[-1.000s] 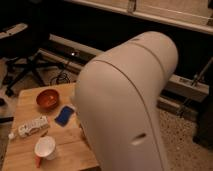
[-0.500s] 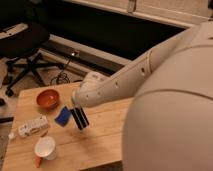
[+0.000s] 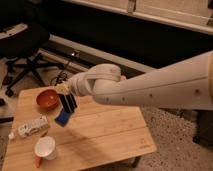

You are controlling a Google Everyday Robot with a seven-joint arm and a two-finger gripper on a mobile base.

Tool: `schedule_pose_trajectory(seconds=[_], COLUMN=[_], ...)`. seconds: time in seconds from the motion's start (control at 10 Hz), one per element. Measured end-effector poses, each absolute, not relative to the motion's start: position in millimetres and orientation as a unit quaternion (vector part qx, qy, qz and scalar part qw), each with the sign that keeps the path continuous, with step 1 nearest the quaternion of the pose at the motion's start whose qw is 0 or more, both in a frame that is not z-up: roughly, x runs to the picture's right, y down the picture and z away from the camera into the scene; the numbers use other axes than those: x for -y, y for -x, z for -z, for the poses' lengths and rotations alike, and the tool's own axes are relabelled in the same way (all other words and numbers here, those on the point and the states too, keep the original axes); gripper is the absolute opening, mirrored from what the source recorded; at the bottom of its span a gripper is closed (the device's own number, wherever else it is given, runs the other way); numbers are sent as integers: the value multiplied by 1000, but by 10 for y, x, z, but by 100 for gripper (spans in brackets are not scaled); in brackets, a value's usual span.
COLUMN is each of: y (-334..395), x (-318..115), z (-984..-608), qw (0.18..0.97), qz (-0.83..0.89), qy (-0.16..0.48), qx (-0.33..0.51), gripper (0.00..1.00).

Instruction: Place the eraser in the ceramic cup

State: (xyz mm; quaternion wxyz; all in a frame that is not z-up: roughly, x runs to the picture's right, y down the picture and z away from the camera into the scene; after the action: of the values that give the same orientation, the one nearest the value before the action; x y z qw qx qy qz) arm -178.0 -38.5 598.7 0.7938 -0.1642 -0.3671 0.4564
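Four things sit on the wooden table [image 3: 100,135]: a red-orange bowl [image 3: 47,99] at the far left, a small blue object [image 3: 63,118] just to its right and nearer the camera, a white printed packet [image 3: 32,126] by the left edge, and the ceramic cup [image 3: 45,148] upright near the front left corner. The gripper [image 3: 65,94] hangs over the table beside the bowl, its fingers shut and empty above the blue object. The cup stands well apart from the blue object, toward the camera, with the packet lying a little left of the line between them. The pale arm [image 3: 150,92] reaches in from the right. An office chair [image 3: 20,55] stands on the floor beyond.
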Motion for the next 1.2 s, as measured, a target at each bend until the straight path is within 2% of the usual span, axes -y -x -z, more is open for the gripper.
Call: schedule_pose_trajectory(seconds=[0.3,0.5,0.6,1.0,1.2], y=[1913,2074,2180,2683,2898], x=[581,493,353,-690,-1078], z=[-5367,-5195,-5225,-5708,-5754], qw=[767,753,750,756,751], qz=[-414,-389,-377,-325,-300], qy=[152,148,148,175,187], qx=[466,510,523,540,557], gripper=[0,0,0,0,0])
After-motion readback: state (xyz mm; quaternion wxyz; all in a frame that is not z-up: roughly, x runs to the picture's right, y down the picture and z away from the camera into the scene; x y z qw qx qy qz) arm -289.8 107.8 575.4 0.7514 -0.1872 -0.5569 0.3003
